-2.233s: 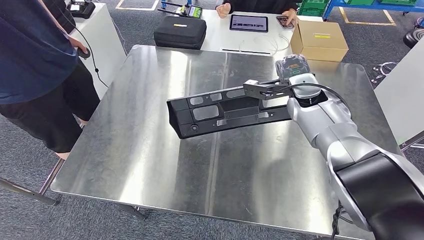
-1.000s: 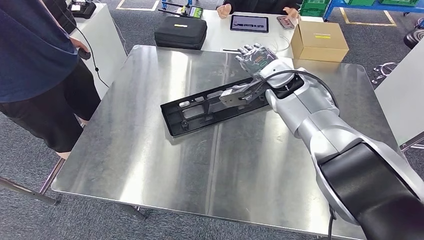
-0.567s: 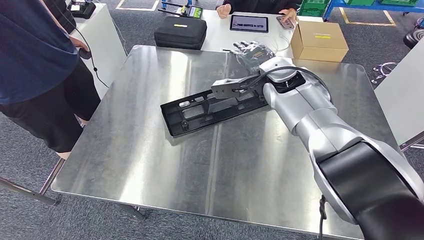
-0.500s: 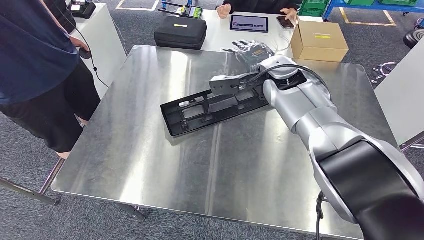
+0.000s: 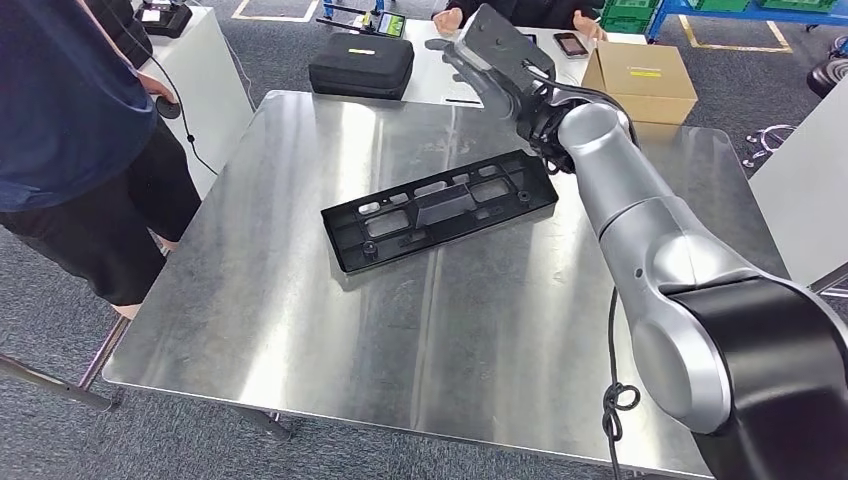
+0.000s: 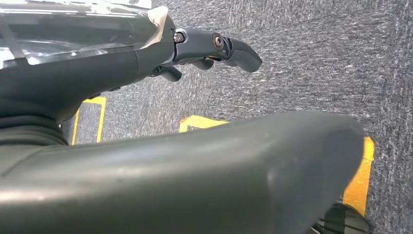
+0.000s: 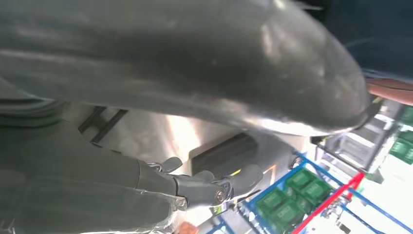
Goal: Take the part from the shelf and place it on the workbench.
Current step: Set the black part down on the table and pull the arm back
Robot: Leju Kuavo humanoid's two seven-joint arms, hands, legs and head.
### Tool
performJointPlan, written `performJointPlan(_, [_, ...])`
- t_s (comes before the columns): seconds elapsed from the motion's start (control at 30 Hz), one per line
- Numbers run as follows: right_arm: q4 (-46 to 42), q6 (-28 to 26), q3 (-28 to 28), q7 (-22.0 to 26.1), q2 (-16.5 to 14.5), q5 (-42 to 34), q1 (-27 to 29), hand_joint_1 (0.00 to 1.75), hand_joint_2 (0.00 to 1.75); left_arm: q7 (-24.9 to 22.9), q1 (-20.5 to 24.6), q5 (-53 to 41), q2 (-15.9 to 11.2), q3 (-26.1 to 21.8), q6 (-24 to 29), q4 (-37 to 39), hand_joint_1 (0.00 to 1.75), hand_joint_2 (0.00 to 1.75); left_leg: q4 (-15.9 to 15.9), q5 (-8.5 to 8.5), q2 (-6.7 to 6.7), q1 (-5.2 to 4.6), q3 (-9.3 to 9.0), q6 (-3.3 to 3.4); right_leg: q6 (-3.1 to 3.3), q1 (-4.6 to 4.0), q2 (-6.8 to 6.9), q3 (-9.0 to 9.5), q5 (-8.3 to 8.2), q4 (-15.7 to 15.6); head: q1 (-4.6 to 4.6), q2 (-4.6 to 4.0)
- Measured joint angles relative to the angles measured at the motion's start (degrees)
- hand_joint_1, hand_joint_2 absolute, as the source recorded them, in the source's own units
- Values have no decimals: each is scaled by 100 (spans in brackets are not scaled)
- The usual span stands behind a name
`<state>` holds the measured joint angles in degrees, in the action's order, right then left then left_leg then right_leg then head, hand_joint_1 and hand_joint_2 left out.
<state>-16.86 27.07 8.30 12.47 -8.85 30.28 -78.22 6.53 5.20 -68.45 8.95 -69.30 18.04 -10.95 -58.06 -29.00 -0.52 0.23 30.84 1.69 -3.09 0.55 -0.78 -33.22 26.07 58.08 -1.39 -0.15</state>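
Head view shows the part [image 5: 440, 210], a long black plastic panel, lying flat on the steel workbench [image 5: 300, 330], below and well apart from the fingers of the right hand [image 5: 478, 52], which is raised over the far edge of the bench. In the right wrist view its fingers [image 7: 229, 183] are spread and hold nothing. The left hand [image 6: 214, 46] hangs over grey floor, its fingers open and holding nothing that I can see.

By my reading the placing is done, and the risks come from the retreat. The lifted hand hovers near the tablet [image 5: 520, 40] and the cardboard box [image 5: 640, 80] on the white table beyond its fingertips (a wide swing could knock either). A low sweep back of the forearm could catch the part and skid it across the slick steel.

A yellow label on the box and another on the black case [image 5: 360, 62] are too small to read.
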Motion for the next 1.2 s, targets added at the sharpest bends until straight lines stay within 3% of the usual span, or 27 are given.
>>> performJointPlan(0.1, [-3,310,-237,110,-5,-275,55,0,0,-14,0,4,-1,-24,7,0,0,0,0,0,2,0,0,0,0,0,0,0,0,0,1,0])
performJointPlan(0.2, [-79,976,-441,398,-7,-953,279,0,0,-16,5,17,3,-43,25,0,0,0,0,0,2,1,-5,0,0,-1,0,4,0,0,1,0])
performJointPlan(0.43, [-882,1870,-144,1076,-26,-2802,1692,0,0,-13,15,113,28,-110,121,0,0,0,1,-1,1,1,-14,0,0,-1,0,14,1,0,-1,0])
performJointPlan(0.6, [-1807,1686,730,1035,21,-3918,2728,0,0,-13,18,147,44,-186,170,0,0,0,1,-2,5,1,-13,0,0,-1,-1,10,1,-1,2,0])
performJointPlan(0.9, [-2432,1556,1470,909,193,-4445,3053,0,0,-15,18,162,48,-234,178,0,0,0,1,-1,5,0,-15,0,0,-1,-1,12,1,-1,1,0])
performJointPlan(1.2, [-3743,777,2543,1468,529,-5157,3996,0,0,14,23,288,82,-337,258,0,0,0,2,-8,3,1,-12,-5,1,-1,-3,8,3,-2,-1,0])
